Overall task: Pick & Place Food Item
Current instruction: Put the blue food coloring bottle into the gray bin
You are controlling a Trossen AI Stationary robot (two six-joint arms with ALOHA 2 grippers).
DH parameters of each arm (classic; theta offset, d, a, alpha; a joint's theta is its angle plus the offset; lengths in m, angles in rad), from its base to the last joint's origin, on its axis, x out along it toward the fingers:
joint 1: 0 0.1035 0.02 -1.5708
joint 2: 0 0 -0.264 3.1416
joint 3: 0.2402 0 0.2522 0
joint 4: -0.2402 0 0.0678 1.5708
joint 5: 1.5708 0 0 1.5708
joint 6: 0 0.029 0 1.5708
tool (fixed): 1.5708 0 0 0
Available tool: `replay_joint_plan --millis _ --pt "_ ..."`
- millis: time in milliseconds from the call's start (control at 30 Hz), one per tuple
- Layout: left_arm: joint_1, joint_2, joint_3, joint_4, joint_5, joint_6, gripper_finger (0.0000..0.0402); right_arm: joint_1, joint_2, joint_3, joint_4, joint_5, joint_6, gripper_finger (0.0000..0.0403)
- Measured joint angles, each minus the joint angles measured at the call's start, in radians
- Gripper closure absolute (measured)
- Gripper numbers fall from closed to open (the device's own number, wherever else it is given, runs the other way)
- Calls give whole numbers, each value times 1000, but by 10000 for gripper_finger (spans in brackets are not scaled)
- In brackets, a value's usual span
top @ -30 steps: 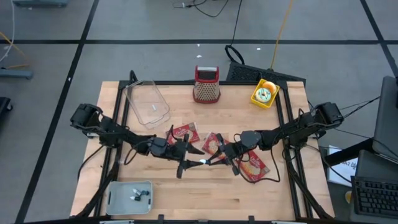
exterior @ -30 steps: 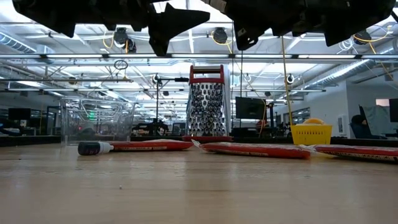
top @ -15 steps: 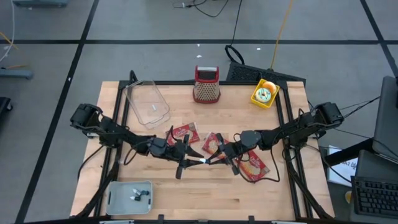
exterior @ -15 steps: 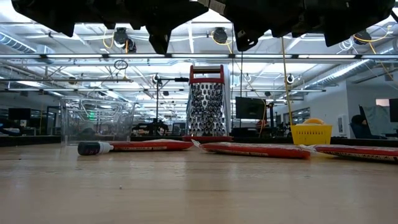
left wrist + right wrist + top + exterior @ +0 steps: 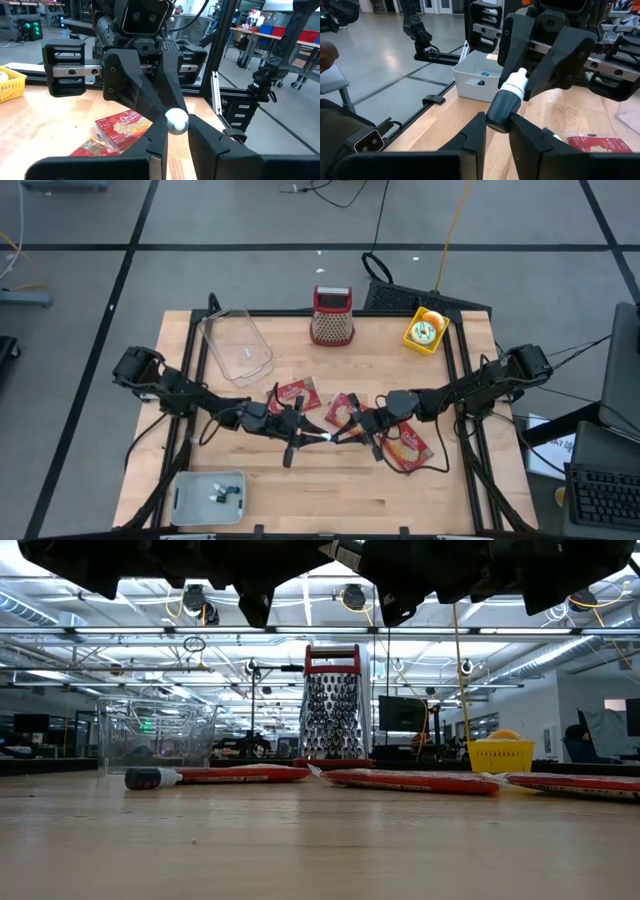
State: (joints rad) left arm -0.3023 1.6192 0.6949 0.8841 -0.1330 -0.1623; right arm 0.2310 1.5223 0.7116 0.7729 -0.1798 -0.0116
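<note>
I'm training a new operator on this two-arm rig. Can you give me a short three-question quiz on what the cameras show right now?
1. True or false: the small bottle lies flat on the table.
2. What stands at the table's far edge, near the yellow basket? A) a grater B) a kettle C) a mug
3. How many red popcorn packets lie on the table?

Key:
1. False: it is held in the air, with the right gripper on its dark body and the left gripper fingers on its white cap.
2. A.
3. Three.
</note>
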Motion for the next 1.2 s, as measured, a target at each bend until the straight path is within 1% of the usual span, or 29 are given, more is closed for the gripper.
replay_joint_plan --millis 100,200,333,500,633,767,1000,1100,1200 --pt "0 -13 0 -17 -1 -3 349 0 0 2 -14 4 36 322" --pt "-1 -67 0 -70 0 -25 355 -1 -1 4 -17 4 87 305" --pt "-25 -182 0 -226 -34 -56 355 -1 1 3 -37 -10 107 288" --pt "-104 -324 0 -422 -121 -86 356 -2 0 2 -51 -7 105 278" --pt "-199 -410 0 -552 -246 -135 354 -2 0 2 -45 -7 105 278" --pt "-323 -467 0 -651 -390 -191 353 -2 0 2 -44 -6 105 278" --pt "-552 -489 0 -681 -569 -329 358 -3 0 2 -45 -6 104 281" --pt "-648 -482 0 -735 -646 -442 357 -3 0 2 -45 -5 104 281" --pt "-733 -458 0 -826 -707 -610 357 -3 0 2 -45 -5 104 280"
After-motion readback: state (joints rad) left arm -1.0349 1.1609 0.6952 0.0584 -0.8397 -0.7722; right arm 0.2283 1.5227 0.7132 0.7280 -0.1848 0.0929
